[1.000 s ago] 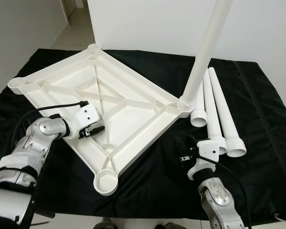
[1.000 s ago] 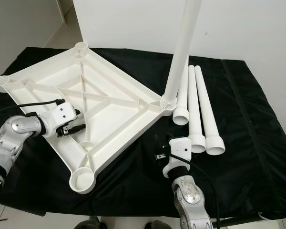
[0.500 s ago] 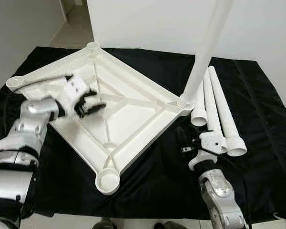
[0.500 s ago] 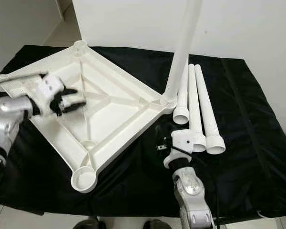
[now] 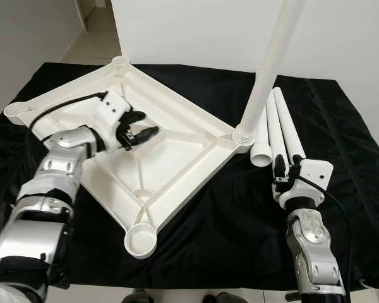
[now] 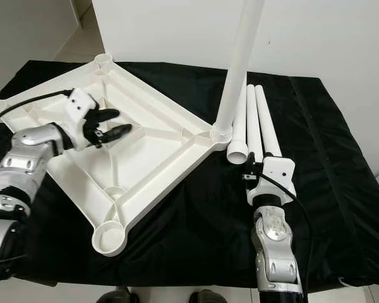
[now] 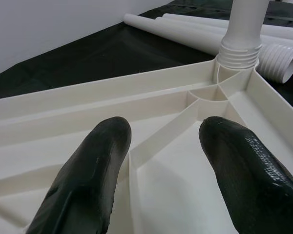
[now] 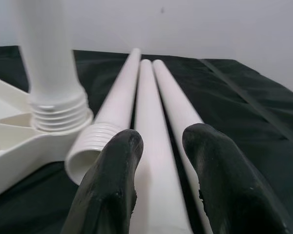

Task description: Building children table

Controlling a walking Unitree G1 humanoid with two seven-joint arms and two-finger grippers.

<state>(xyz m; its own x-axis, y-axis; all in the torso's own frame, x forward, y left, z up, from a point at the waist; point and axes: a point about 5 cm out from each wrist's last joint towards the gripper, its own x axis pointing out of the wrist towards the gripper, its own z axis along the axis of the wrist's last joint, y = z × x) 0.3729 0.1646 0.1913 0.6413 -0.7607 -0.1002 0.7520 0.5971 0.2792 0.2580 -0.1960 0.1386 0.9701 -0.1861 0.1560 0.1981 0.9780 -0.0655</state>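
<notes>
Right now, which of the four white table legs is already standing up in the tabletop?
The leg at the tabletop's right corner; it stands upright in its socket, while the other three legs lie side by side on the black cloth.

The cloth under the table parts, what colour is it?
Plain black cloth, seen best in the right eye view.

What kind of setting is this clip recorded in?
Probably a room in a home, set up for assembly work: a black cloth spread under an upturned white tabletop, loose legs beside it, a white wall behind, and a pale floor running through an opening at the back.
</notes>
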